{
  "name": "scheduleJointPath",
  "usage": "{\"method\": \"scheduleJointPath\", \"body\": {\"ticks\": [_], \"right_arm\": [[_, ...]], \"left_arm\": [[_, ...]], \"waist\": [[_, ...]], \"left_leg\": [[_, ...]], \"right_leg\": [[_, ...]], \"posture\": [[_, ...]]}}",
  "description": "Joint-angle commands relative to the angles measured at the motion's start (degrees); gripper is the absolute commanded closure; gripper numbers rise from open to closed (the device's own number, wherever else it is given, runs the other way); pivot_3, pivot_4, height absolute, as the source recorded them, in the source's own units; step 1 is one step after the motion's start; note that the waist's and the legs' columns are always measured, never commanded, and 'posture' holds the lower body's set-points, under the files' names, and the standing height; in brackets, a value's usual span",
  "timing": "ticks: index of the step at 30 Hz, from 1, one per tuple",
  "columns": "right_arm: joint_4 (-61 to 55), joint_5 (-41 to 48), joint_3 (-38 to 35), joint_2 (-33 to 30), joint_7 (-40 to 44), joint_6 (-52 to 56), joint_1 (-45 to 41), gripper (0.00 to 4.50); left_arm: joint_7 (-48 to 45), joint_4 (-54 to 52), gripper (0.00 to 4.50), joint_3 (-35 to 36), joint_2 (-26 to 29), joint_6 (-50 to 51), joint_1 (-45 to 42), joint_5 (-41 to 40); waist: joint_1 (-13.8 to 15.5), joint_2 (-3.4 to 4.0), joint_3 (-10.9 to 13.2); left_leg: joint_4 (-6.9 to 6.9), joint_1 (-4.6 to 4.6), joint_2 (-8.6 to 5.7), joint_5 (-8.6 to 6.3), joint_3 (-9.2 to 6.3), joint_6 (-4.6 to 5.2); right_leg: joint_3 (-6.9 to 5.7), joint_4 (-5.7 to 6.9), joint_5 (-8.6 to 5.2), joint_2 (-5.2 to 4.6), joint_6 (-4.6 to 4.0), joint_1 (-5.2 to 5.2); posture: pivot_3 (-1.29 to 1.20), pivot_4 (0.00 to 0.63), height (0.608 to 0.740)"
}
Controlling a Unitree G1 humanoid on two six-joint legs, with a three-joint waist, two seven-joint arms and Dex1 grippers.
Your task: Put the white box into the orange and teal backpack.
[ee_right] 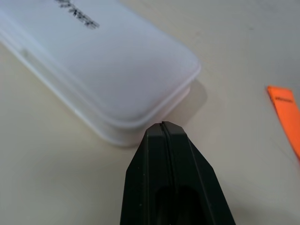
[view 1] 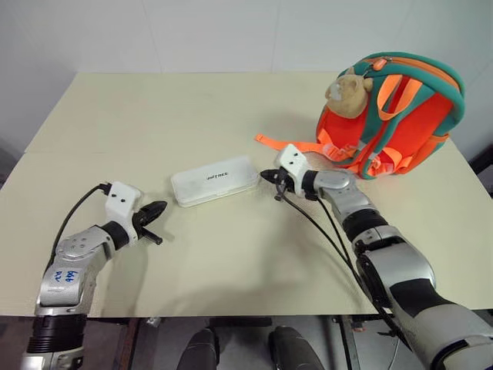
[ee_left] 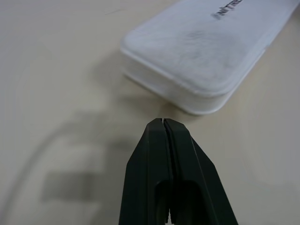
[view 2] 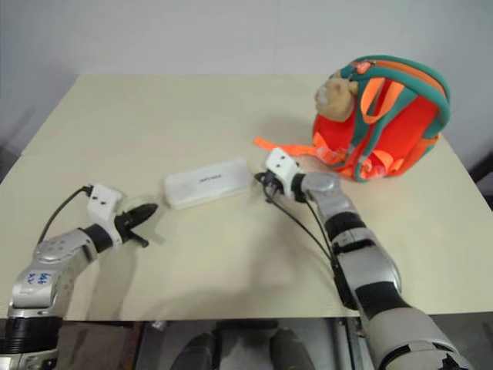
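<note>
Nothing done yet: white box (view 1: 215, 180) flat mid-worktop (view 1: 231, 262) between two shut, empty claws, left claw (view 1: 156, 208) and right claw (view 1: 267, 176), backpack (view 1: 400, 116) near far right corner.

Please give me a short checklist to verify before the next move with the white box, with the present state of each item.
1. Box flat on table, lid closed: ok.
2. Left gripper beside box's left end, apart from it: ok.
3. Right gripper at box's right end; touching: cannot tell.
4. Both grippers open for a grasp: not ok, both shut.
5. Backpack upright at far right: ok.
6. Backpack opening unzipped: cannot tell.
</note>
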Motion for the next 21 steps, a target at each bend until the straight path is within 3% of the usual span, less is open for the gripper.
{"method": "scheduleJointPath", "body": {"ticks": [1, 12, 17, 21], "right_arm": [[2.22, -0.74, -0.89, 1.27, -2.17, -1.91, -2.28, 4.49], [-0.78, 1.11, -2.56, 3.66, 3.17, -1.98, 0.62, 4.49], [-10.35, 3.20, -3.12, 1.82, 7.30, 0.71, 7.06, 4.49], [-25.52, 5.86, -3.37, -1.92, 10.56, 7.91, 15.68, 4.49]], "left_arm": [[1.05, -1.36, 4.46, -0.03, -0.28, -0.61, -1.29, 1.11], [-0.76, -3.35, 4.46, -2.14, -1.85, 0.48, -1.68, 0.20], [-4.46, -5.98, 4.46, -2.91, -1.10, 1.79, -0.60, -1.01], [-7.48, -8.43, 4.46, -3.69, -0.18, 3.13, 0.57, -1.69]], "waist": [[-0.08, 0.00, 0.00], [-0.14, 0.00, 0.00], [0.05, 0.00, 0.00], [0.28, 0.00, 0.00]], "left_leg": [[0.00, 0.00, 0.01, 0.00, 0.00, 0.00], [-0.01, 0.01, 0.01, 0.08, 0.00, -0.15], [-0.03, 0.00, 0.00, 0.08, 0.01, -0.15], [-0.03, 0.00, 0.00, 0.08, 0.00, -0.14]], "right_leg": [[0.00, 0.02, 0.00, 0.01, 0.00, -0.02], [0.00, 0.04, 0.00, 0.00, 0.00, -0.01], [0.00, -0.02, 0.00, -0.01, 0.00, 0.00], [0.00, -0.03, 0.00, -0.02, 0.00, 0.02]], "posture": [[0.00, 0.150, 0.740], [0.00, 0.150, 0.740], [0.00, 0.150, 0.740], [0.00, 0.150, 0.740]]}}
